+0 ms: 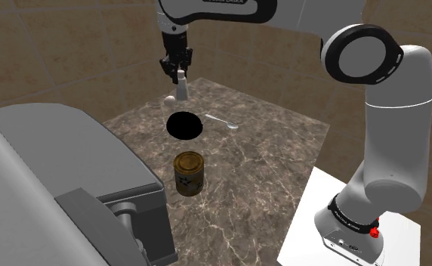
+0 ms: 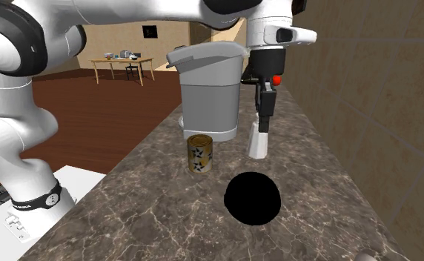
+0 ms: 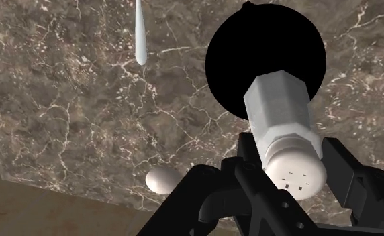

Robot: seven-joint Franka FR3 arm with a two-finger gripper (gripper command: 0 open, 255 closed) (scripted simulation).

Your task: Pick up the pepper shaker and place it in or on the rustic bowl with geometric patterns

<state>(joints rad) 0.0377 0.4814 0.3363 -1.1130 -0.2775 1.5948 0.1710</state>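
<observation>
**A:** What are the fingers doing?

**B:** The black fingers point(image 3: 348, 182) are clamped on the neck of the pepper shaker point(image 3: 282, 117), one on each side just below its holed cap. The shaker is white and hangs base-down from the gripper point(image 1: 178, 70), high in the shoulder view, left of centre.

**A:** Is it off the counter?

**B:** I can't tell whether its base clears the marble counter point(image 1: 271, 162).

**A:** And the bowl?

**B:** The bowl point(image 1: 184, 125) is drawn flat black. It sits just below the shaker in the shoulder view, with no contact between them. A small white egg-shaped thing point(image 1: 170, 99) lies beside the shaker's base.

**A:** What else is around?

**B:** A pale spoon point(image 1: 223, 122) lies right of the bowl. A gold patterned can point(image 1: 189, 173) stands upright nearer the frame's centre. A grey appliance point(image 1: 71, 166) sits at the lower left.
</observation>
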